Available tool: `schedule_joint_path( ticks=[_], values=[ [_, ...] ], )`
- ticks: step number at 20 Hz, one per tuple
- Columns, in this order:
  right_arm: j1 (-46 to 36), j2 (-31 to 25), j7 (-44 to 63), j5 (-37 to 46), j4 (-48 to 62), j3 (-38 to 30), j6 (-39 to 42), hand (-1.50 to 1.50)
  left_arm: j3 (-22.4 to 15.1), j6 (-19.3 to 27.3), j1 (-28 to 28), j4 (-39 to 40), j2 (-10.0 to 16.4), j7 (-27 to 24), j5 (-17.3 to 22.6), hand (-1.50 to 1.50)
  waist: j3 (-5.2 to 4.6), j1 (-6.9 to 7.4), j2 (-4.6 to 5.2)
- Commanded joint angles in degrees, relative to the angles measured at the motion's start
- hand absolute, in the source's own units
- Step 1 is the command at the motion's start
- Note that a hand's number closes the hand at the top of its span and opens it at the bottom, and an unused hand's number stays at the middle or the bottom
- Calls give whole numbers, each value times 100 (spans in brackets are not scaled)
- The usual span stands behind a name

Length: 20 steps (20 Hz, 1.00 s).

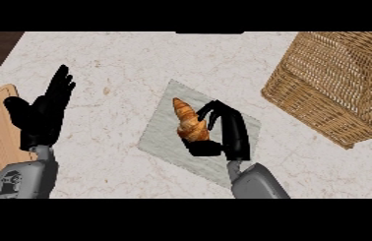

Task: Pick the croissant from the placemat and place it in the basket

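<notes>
Golden croissant (190,123) sits on the placemat (163,136), your right hand (231,132) curled round it. Open counter (131,58) up to the basket (327,82) top right. Left hand (45,114) rests spread at the left edge.

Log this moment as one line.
right hand: shut on croissant | croissant: over placemat | basket: view's right, apart | left hand: open, resting

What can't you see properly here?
Head view only:
Croissant: lower end hidden by the right robot hand curled round it.
Basket: cut off by the right edge; its inside only partly seen.
Wooden board: mostly cut off by the left edge, partly behind the left robot hand.
</notes>
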Motion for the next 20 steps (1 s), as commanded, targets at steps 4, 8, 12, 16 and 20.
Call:
schedule_joint_path(
  ticks=[4, 8, 12, 16, 20],
  values=[
    [-375, -12, 1965, 1452, -1367, -7, 7, 150, -64, 66, 120, -276, -107, 146, -31, 0, 13, -42, 14],
    [-967, -232, 2834, 1581, -1760, -686, 727, 150, 197, -113, 33, 233, 36, -296, 127, 0, 13, -41, 24],
    [-1673, -112, 3195, 1635, -1776, -1366, 702, 150, 5, 145, -59, 124, -157, -89, -88, 0, 16, -23, 30],
    [-2622, -137, 3404, 1727, -1178, -2024, 684, 150, 24, -60, -135, 63, -34, 102, 27, 0, 15, 13, 37],
    [-2782, -686, 3103, 1435, -752, -2532, 1058, 150, -23, 153, -231, 319, -141, -73, -187, 0, 17, -4, 47]
  ],
)
